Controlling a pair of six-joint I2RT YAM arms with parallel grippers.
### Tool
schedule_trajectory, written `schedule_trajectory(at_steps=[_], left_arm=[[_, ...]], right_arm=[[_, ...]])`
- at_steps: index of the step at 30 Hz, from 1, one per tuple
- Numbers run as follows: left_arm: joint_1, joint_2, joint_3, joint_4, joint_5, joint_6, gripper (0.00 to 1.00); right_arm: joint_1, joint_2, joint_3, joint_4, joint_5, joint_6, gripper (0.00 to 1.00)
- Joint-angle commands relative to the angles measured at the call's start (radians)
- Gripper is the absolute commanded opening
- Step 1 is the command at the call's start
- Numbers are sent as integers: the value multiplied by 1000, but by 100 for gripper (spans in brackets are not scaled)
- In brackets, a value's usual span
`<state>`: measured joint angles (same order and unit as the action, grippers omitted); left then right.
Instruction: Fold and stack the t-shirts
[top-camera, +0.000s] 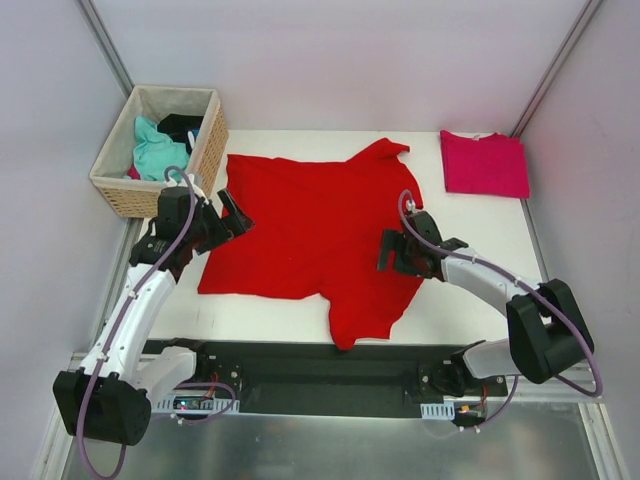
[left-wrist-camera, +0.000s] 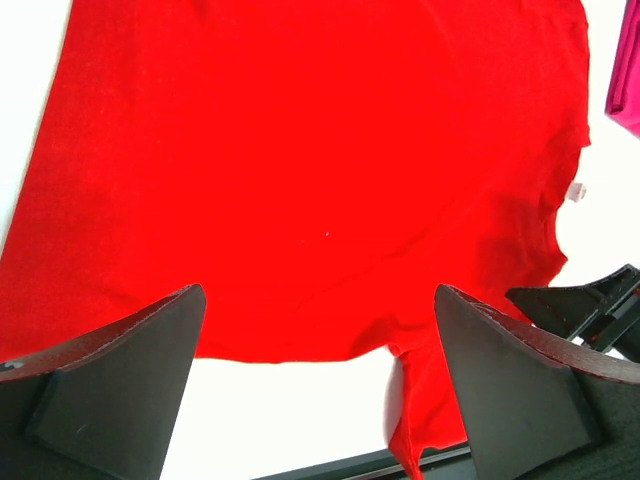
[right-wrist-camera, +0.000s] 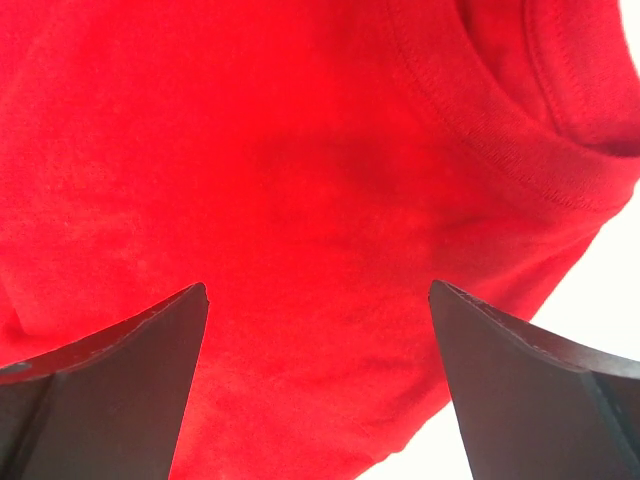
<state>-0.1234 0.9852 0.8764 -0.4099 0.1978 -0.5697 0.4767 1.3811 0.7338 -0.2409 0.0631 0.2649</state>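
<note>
Nearest: right gripper (top-camera: 386, 252), jaws spread wide, grasping nothing, low over the red shirt (top-camera: 300, 235), just beside the collar (right-wrist-camera: 520, 150). Touching the cloth or not: cannot tell. A little farther, at the left edge of the shirt, over the hem: left gripper (top-camera: 236, 212), also wide apart and empty.

Red shirt spread flat on the table (top-camera: 470, 300), hem to the left, collar to the right, one sleeve toward the arms and one away. Not yet folded anywhere.

Farther, at the far right corner: pink shirt (top-camera: 484, 163), lying as a neat rectangle, seemingly folded already, well apart from the red one. At the far left: basket (top-camera: 112, 190) with other clothes inside, near the hem corner.

Judged step: start of the first fold of the red shirt. Next move, probably: lower both grippers, pinch the cloth at its edges, lift together and carry one side over the other. Needed for this: a grip on the edge and not on the middle, equal height on both sides, no dragging of the rest. Afterwards, stacking with the pink shirt.
</note>
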Motion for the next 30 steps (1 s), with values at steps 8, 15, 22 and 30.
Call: schedule_trajectory(at_steps=[8, 15, 22, 30], left_arm=[[1, 6, -85, -59, -31, -12, 99], [1, 38, -109, -63, -54, -12, 99], [1, 50, -88, -64, -60, -9, 99], [1, 101, -63, -63, -55, -19, 99]], right_arm=[[80, -47, -36, -29, 7, 54, 96], [77, 36, -43, -81, 66, 92, 96], [-19, 70, -14, -156, 124, 131, 96], [-213, 113, 93, -216, 104, 74, 96]])
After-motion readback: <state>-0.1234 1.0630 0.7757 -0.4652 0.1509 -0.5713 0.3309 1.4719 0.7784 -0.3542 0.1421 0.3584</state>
